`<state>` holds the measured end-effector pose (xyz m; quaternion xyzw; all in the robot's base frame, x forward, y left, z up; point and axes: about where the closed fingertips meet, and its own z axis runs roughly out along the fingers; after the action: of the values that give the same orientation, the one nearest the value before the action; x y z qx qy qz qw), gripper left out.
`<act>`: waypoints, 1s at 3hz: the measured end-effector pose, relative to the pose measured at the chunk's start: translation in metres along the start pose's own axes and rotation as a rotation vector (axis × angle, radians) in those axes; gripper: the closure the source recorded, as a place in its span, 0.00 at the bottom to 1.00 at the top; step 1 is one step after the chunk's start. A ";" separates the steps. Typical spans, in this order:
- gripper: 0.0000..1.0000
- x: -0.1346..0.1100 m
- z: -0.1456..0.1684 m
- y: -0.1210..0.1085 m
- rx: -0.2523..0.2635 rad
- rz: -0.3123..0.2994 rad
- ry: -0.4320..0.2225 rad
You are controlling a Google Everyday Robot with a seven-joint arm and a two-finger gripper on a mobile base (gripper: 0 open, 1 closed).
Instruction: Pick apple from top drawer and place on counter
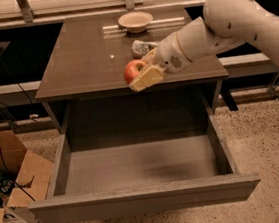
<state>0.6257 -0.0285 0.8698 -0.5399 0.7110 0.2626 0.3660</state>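
Observation:
The red apple (pixel 133 70) is held in my gripper (pixel 141 73), which is shut on it. The gripper reaches in from the right and holds the apple just above the front edge of the dark-brown counter (pixel 83 59). The top drawer (pixel 144 198) stands pulled wide open below, and its grey floor is bare. A pale finger (pixel 146 77) shows under the apple; the other finger shows behind it.
A pale round bowl (pixel 135 21) sits at the back of the counter. A silver-green drink can lies just behind the gripper, partly hidden by the arm. A cardboard box (pixel 12 188) stands on the floor at left.

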 end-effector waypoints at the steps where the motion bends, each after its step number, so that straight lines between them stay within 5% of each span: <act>1: 1.00 -0.022 0.004 -0.029 0.007 0.000 -0.028; 2: 1.00 -0.034 0.020 -0.050 0.010 0.016 -0.050; 3: 0.83 -0.034 0.043 -0.063 0.003 0.040 -0.040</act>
<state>0.7016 0.0069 0.8729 -0.5196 0.7147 0.2794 0.3756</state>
